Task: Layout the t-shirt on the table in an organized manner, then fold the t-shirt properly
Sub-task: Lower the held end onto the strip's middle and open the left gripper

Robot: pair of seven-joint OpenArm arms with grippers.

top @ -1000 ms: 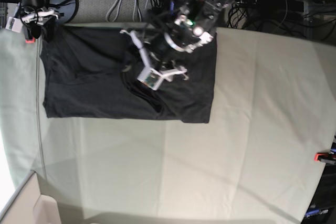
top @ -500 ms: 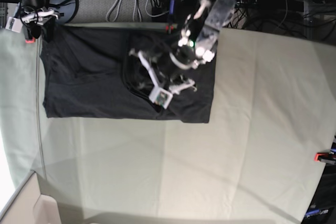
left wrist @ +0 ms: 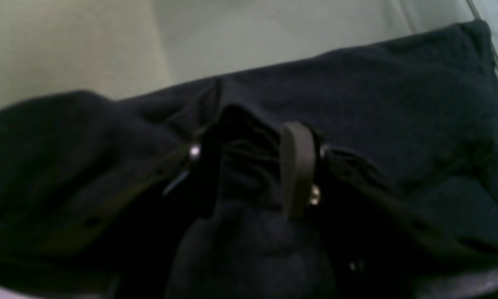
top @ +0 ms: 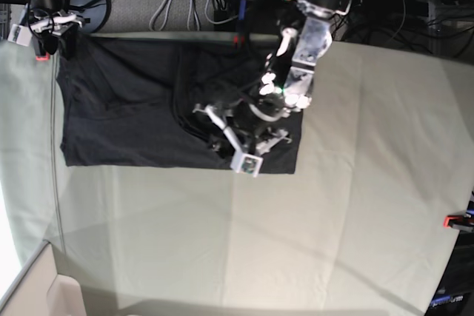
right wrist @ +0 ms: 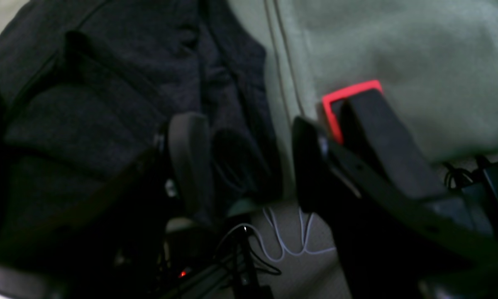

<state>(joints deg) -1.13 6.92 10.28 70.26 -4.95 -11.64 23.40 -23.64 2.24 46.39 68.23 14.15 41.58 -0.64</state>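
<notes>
One bunch of the t-shirt (top: 126,112), lying at the table's (top: 333,205) 11 o'clock, sits loose below my empty left pincer (left wrist: 255,170); my right pincer (right wrist: 242,166) gapes empty. Thin grip, so tugging could slip it and wreck the layout.

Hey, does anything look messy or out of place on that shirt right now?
Yes. The black cotton t-shirt lies mostly flat, but fabric is bunched below the left pincer's fingers near the shirt's front edge, breaking the flat layout.
</notes>
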